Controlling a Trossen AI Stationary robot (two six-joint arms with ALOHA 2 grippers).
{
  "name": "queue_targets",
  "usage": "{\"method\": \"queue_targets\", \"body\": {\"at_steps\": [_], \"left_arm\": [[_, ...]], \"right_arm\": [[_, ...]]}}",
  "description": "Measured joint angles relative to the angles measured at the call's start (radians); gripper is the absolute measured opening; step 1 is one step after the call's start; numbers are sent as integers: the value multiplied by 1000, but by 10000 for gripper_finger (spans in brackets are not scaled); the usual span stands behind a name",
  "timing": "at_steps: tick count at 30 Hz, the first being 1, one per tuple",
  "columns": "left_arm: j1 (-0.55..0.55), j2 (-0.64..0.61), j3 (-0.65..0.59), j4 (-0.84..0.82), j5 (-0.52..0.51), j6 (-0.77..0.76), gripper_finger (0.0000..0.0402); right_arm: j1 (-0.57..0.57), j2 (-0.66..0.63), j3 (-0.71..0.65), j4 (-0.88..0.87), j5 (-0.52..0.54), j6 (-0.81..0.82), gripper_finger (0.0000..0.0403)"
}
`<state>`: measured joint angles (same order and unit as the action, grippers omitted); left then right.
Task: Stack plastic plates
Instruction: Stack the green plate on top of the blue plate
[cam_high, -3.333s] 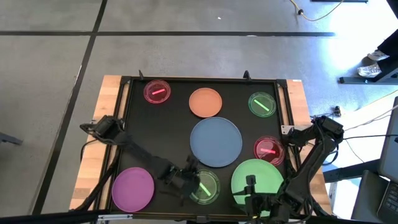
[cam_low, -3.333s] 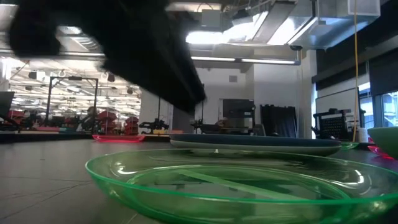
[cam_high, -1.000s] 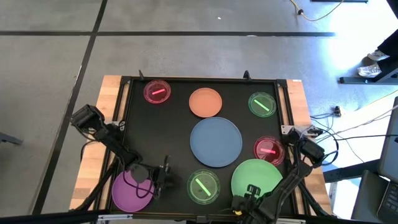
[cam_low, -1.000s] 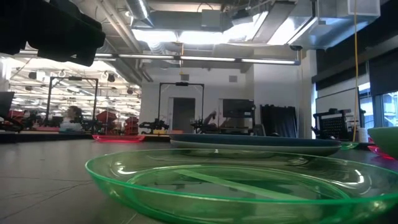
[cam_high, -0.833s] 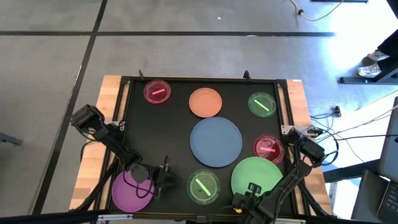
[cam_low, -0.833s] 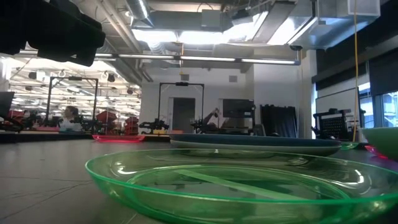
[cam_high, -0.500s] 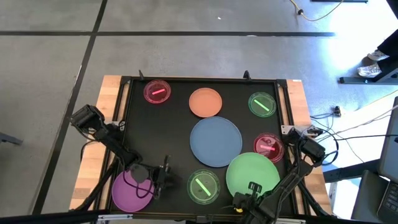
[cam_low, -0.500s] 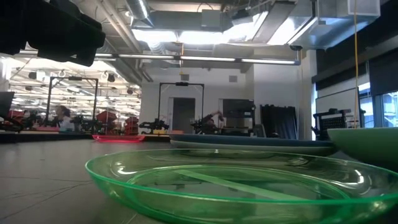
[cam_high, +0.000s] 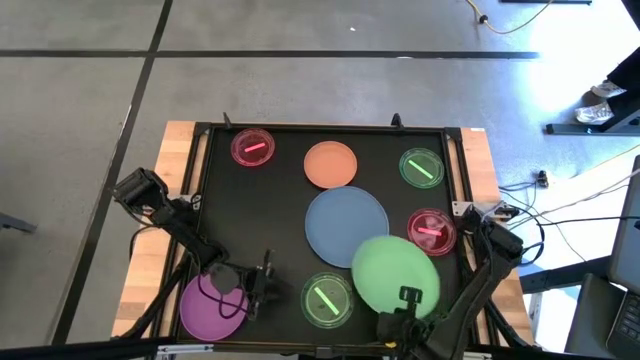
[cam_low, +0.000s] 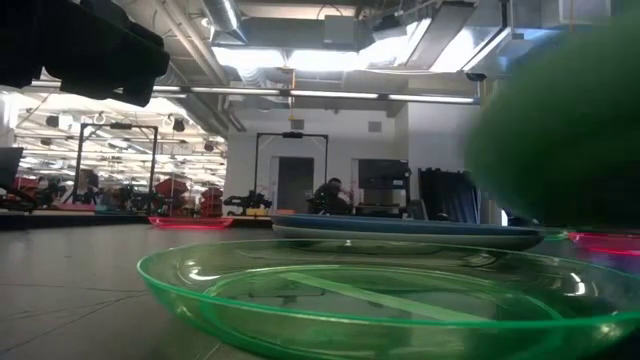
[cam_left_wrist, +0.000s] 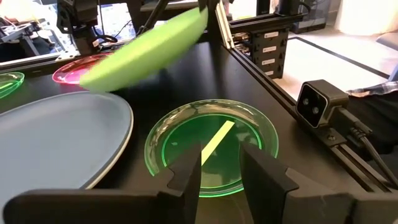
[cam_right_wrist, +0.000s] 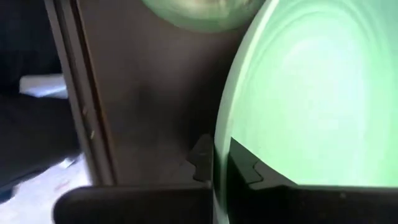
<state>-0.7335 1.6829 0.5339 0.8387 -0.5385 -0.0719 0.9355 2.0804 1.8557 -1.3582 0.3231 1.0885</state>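
A large light green plate (cam_high: 393, 272) hangs tilted over the near right part of the black table, with my right gripper (cam_high: 408, 296) shut on it. Its far edge stands above the near right rim of the large blue-grey plate (cam_high: 345, 226). It shows in the left wrist view as a light green plate (cam_left_wrist: 146, 46) and fills the right of the low view (cam_low: 565, 120). My left gripper (cam_left_wrist: 219, 177) is open near the front edge, between the purple plate (cam_high: 210, 306) and a small green striped plate (cam_left_wrist: 211, 146), touching neither. My right gripper pinches the light green plate's near rim (cam_right_wrist: 219, 155) between its two fingers (cam_right_wrist: 245, 167), coming at it from the table's near side. The plate is lifted clear and slopes down from the fingers toward the far side.
An orange plate (cam_high: 330, 165), a small pink-red plate (cam_high: 252, 148) and a small green plate (cam_high: 421, 167) lie along the far side. Another small pink-red plate (cam_high: 431, 230) lies at the right. The low camera (cam_left_wrist: 323, 106) sits on the near rail.
My right gripper has lifted the light green plate off the table and carried it toward the left and far edges, toward the blue-grey plate. The plate has risen and tipped, uncovering the pink-red plate beside it. My left arm has kept still.
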Motion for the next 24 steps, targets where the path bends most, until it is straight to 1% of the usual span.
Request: {"method": "queue_targets", "body": {"at_steps": [3, 8, 14, 24], "left_arm": [[0, 0, 0, 0, 0, 0, 102], [0, 0, 0, 0, 1, 0, 102], [0, 0, 0, 0, 1, 0, 102], [-1, 0, 0, 0, 1, -3, 102]], "right_arm": [[-12, 0, 22, 3, 76, -98, 4], [-49, 0, 23, -4, 138, -241, 4], [-128, 0, 14, -5, 197, -397, 4], [-263, -2, 14, -5, 208, -593, 5]]}}
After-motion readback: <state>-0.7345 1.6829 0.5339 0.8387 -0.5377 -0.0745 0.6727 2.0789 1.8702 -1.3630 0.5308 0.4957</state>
